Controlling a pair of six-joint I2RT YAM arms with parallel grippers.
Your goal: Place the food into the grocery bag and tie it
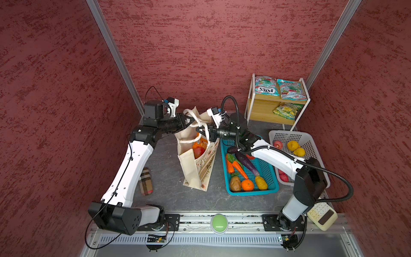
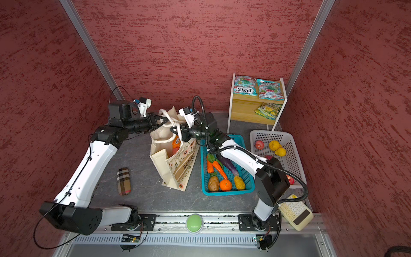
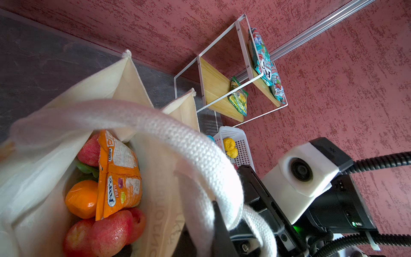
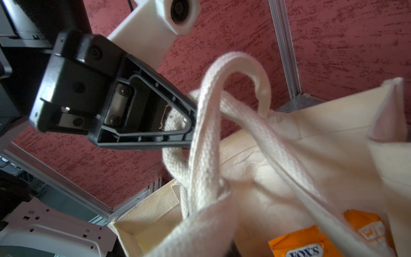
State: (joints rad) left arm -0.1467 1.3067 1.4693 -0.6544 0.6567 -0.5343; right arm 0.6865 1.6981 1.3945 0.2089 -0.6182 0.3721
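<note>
Bag [image 1: 193,171] is standing mid-table with apples [image 3: 111,233], orange [image 3: 81,198] and packet [image 3: 120,178] inside. Above its mouth, my right gripper [image 1: 198,129] is clamping one handle [image 1: 206,133] tight. Farther back, my left gripper [image 1: 190,121] is clenching the other handle [image 1: 198,118]; the two ropes are crossing.

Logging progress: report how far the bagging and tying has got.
Done: apples, an orange and a FOX'S packet lie in the bag. In hand: left claw and right claw are each shut on the handles, crossed over the bag's mouth. Left: no tight knot shows yet, so tying remains.
</note>
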